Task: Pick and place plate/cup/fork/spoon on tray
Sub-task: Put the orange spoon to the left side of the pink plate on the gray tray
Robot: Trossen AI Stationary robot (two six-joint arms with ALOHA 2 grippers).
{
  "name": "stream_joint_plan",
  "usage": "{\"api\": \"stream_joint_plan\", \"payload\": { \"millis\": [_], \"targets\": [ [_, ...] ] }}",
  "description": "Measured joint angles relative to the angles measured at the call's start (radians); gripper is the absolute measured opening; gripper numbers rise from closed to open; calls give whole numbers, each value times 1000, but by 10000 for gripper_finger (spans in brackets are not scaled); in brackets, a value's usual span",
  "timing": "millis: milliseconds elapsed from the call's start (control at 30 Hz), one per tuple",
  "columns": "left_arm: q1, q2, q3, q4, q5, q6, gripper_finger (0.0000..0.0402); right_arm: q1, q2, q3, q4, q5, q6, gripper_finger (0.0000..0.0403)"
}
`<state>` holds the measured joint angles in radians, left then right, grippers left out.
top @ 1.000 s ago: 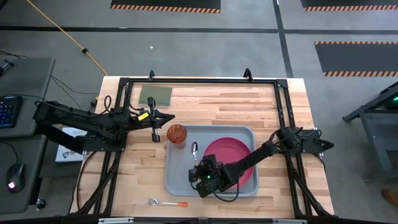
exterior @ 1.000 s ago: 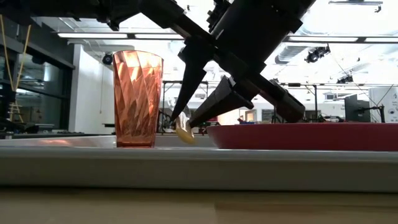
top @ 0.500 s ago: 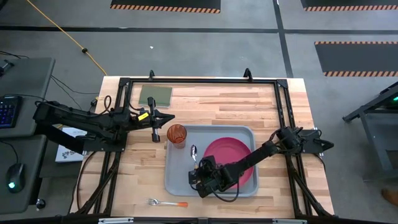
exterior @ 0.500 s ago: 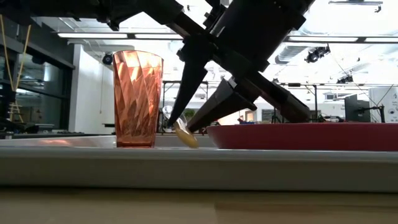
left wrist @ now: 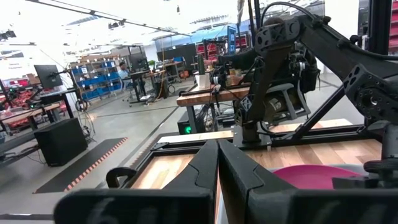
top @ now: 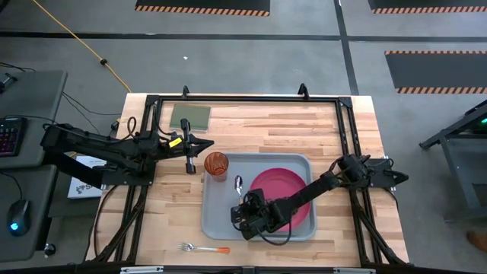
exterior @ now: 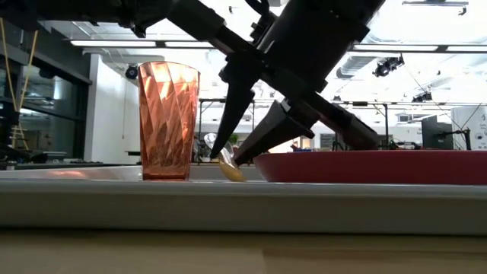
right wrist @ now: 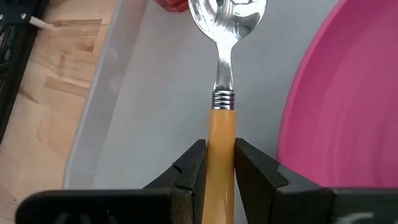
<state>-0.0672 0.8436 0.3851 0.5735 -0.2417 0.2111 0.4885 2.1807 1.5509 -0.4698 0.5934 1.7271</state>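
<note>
Nearest the front edge of the table (top: 319, 122): fork (top: 204, 248), flat on the bare wood, tines pointing left, well clear of everything else and not on the tray.

Just behind that, grey-blue tray (top: 215, 221) with three things on it. Right gripper (top: 239, 207) low over the tray's left half, fingers (right wrist: 193, 163) clamped on the spoon's orange handle, one pad on each side. Spoon (right wrist: 222, 106) held at a slant over the tray floor in the strip between the tray's left wall and the plate, silver bowl pointing toward the far edge and ending close to the cup. From table height, bowl end looks tipped up a bit in the grip, just left of the plate's rim; can't tell if the rest is touching the floor. Right arm stretched in diagonally from the table's right side, crossing over the plate.

Pink plate (top: 285, 186) flat on the right half of the tray, partly hidden under that arm. Orange cup (exterior: 168, 121) upright in the tray's far left corner, near the spoon bowl but apart from it.

Further back and off to the left, left gripper (top: 190, 154) parked above the wood just beside the tray's far left corner, near the cup, fingers (left wrist: 205, 168) pressed together with nothing between them.

Farthest back, small green pad (top: 190, 116) flat near the far left corner of the table, well apart from the tray.
</note>
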Motion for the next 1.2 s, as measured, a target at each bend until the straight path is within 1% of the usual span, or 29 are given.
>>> {"api": "stream_joint_plan", "payload": {
  "millis": [400,600,733,1033,1200],
  "targets": [
    [0,0,0,-13,0,-16,3,-4,0,0,-6,2,-5,68],
    [0,0,0,-30,0,-35,3,-5,0,0,-22,-26,-7,68],
    [0,0,0,-31,0,-52,3,-5,0,0,-27,-12,-7,68],
    [0,0,0,-30,0,-31,3,-5,0,0,-44,-19,-6,68],
    [0,0,0,-29,0,-18,3,-11,0,0,-45,-20,22,68]
  ]
}}
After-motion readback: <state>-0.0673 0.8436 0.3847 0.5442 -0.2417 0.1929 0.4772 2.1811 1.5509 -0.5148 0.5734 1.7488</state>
